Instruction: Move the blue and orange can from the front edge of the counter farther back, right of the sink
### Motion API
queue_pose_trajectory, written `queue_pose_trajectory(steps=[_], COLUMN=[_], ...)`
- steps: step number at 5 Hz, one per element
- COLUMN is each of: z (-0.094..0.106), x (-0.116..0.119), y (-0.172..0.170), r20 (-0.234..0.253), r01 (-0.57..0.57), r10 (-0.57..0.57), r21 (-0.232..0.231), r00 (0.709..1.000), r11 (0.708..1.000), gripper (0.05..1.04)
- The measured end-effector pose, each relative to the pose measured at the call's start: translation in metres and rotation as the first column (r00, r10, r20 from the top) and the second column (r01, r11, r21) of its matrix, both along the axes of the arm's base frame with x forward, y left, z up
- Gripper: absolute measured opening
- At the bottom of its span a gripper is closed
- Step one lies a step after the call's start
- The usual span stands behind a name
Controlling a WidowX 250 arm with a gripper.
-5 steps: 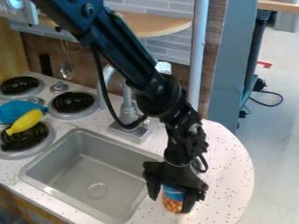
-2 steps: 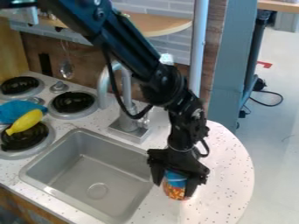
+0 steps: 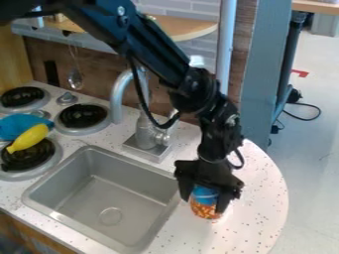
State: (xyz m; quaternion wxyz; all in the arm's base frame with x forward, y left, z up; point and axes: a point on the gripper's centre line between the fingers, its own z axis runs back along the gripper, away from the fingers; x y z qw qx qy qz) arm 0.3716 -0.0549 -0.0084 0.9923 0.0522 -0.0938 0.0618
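The black gripper [image 3: 206,196] hangs over the white speckled counter, just right of the sink's right rim. Between its two fingers is a small can [image 3: 205,202] with a blue upper part and an orange patterned lower part. The fingers press on its sides, and the can stands roughly upright. Whether its base touches the counter, I cannot tell.
The grey sink [image 3: 99,198] lies left of the gripper, with the faucet [image 3: 147,131] behind it. Stove burners [image 3: 83,116] are at the left, with a yellow object [image 3: 28,138] and a blue cloth-like thing [image 3: 19,126] on them. A metal spoon [image 3: 75,78] hangs at the wall.
The gripper has moved up the view, toward the back of the counter, and slightly right, carrying the can along between its fingers. The things on the stove have stayed put.
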Motion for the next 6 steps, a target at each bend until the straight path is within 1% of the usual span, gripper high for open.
queue_pose_trajectory(steps=[1,2,3,4,5,6], z=[0.004,0.012,0.012,0.003,0.022,0.050], x=[0.011,0.020,0.020,0.005,-0.021,-0.063], y=[-0.002,-0.004,-0.006,-0.011,-0.016,-0.018], r20=[0.009,0.032,0.034,0.006,0.035,0.079], r01=[-0.002,0.002,0.002,0.012,0.030,0.028], r10=[0.001,-0.002,-0.002,-0.012,-0.029,-0.027], r21=[0.007,0.005,-0.001,0.000,-0.022,-0.016], r00=[1.000,0.999,0.999,1.000,0.999,0.997], r11=[1.000,1.000,1.000,1.000,0.999,0.999], gripper=[1.000,1.000,1.000,1.000,1.000,1.000])
